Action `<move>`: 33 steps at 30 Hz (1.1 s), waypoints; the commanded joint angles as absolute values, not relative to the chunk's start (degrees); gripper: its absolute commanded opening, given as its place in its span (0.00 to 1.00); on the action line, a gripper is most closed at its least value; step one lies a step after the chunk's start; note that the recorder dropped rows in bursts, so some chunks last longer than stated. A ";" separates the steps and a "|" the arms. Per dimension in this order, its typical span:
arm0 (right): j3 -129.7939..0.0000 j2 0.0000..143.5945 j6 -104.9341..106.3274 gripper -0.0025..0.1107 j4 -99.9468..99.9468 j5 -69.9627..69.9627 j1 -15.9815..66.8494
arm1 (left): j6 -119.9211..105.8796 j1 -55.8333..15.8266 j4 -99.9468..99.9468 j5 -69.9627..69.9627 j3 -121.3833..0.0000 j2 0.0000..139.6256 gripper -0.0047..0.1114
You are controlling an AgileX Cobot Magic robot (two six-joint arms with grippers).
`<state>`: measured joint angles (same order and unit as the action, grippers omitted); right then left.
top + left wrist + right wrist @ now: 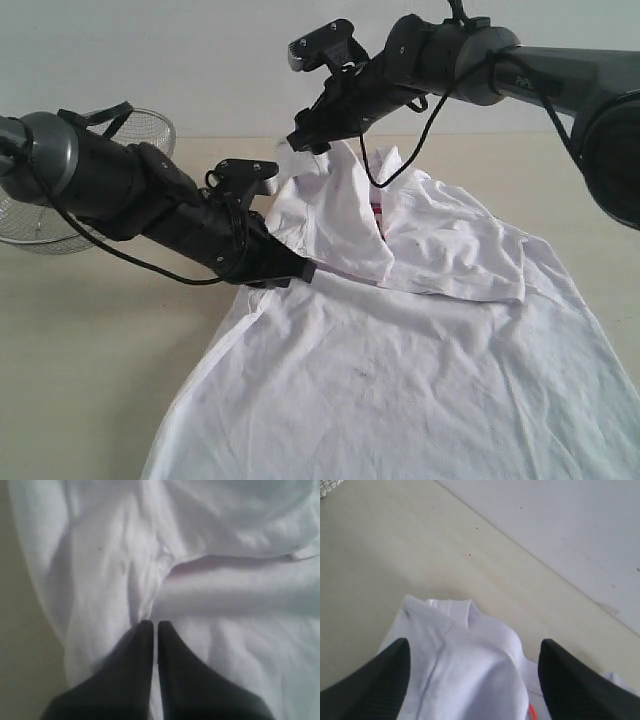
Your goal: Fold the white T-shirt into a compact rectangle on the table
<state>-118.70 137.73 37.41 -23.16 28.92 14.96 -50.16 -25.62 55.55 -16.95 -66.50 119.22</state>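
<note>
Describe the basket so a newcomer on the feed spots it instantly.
Start at the pale table, where the white T-shirt fills the near right. Look far left, behind the left arm: the basket sits there. It is the only silver wire-mesh thing, round and see-through, unlike the soft cloth.

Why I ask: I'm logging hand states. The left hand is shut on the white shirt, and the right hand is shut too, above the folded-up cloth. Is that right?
Not quite. The right hand is open: the right wrist view shows its fingers spread wide, either side of the white T-shirt, gripping nothing. The left hand is shut on the shirt, as you said.
</note>
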 commanded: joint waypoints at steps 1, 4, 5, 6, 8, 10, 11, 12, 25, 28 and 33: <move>-118.86 138.50 37.81 0.59 -23.30 27.79 15.86 | -48.81 -23.99 55.65 -15.59 -63.46 119.43 0.08; -118.86 139.78 37.81 0.59 -23.58 27.04 16.57 | -48.81 -23.85 55.65 -15.59 -62.24 119.43 0.08; -118.86 140.00 37.81 0.59 -23.86 27.04 16.84 | -48.81 -23.85 55.65 -15.59 -62.10 119.43 0.08; -118.86 140.48 37.81 0.59 -23.87 26.74 17.16 | -48.81 -23.85 55.65 -15.59 -61.60 119.43 0.08; -118.86 141.05 37.81 0.59 -23.87 26.14 17.65 | -48.81 -23.85 55.65 -15.16 -61.21 119.43 0.08; -118.95 141.30 37.81 0.59 -23.87 25.22 17.79 | -48.81 -23.85 55.65 -15.16 -61.21 119.43 0.08; -118.95 141.43 37.81 0.57 -24.05 25.04 17.79 | -48.81 -23.85 55.65 -15.16 -61.21 119.43 0.08; -118.95 141.53 37.81 0.54 -24.07 24.91 17.79 | -48.81 -23.85 55.65 -15.16 -61.21 119.43 0.08; -118.95 141.90 37.52 0.02 -21.94 12.91 17.57 | -48.39 -23.85 55.65 -16.89 -61.08 119.33 0.08; -119.38 142.84 34.28 0.02 -22.06 10.32 16.51 | -48.39 -23.85 55.65 -16.54 -59.60 118.93 0.08; -119.49 144.13 30.55 0.02 -22.06 11.85 14.75 | -48.39 -23.18 56.15 -14.59 -57.37 117.99 0.08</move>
